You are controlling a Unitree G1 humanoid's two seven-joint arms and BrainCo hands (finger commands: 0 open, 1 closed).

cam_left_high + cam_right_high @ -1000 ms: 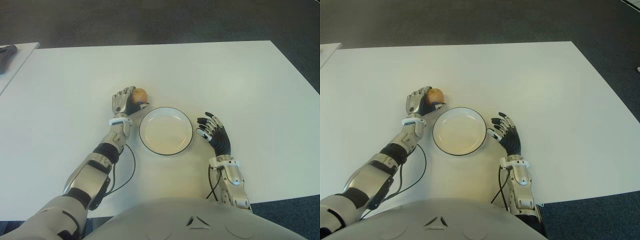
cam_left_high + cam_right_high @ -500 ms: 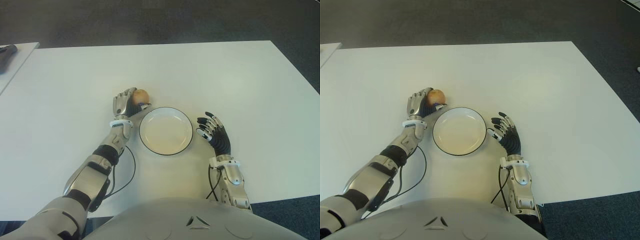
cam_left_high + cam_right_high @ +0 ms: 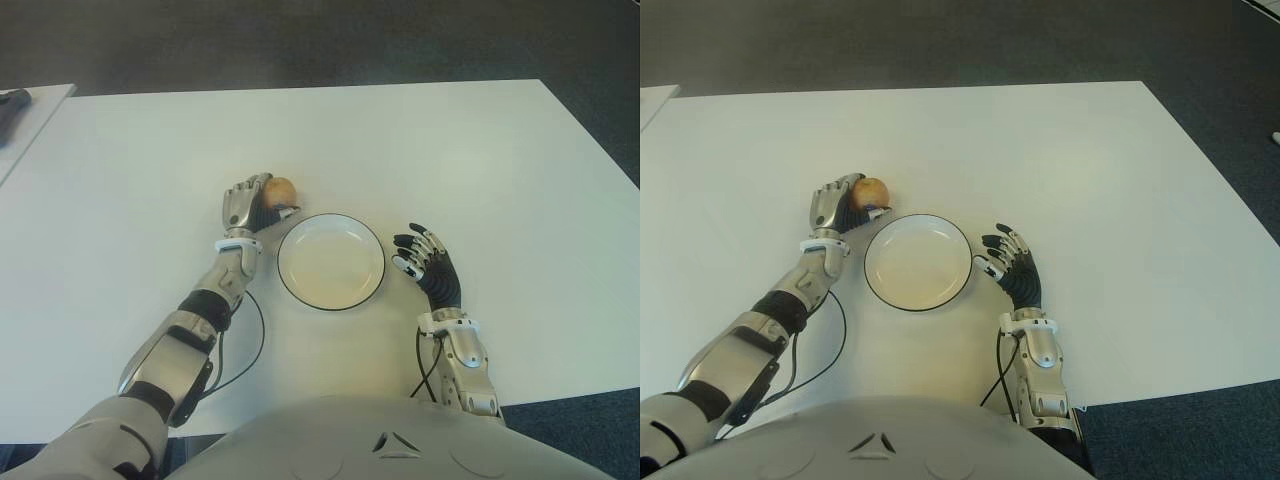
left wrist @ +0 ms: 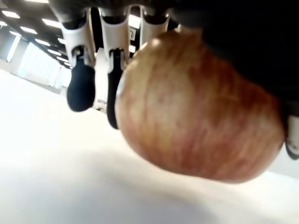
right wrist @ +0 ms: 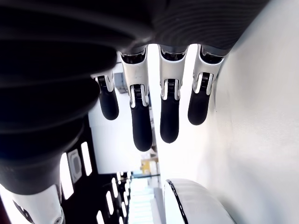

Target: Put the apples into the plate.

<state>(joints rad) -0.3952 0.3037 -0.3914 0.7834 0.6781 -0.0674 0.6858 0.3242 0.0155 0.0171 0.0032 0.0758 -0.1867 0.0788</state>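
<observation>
Transfer step: left hand (image 3: 247,205) holding apple (image 3: 279,189), just off plate's upper-left rim. Right hand (image 3: 430,266) right of plate, fingers relaxed, empty. Next, likely: carry apple over plate rim, release.

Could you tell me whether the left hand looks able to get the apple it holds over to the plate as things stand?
Probably yes: the left hand, shut on the apple, shows right beside the plate, with only bare table between.
</observation>
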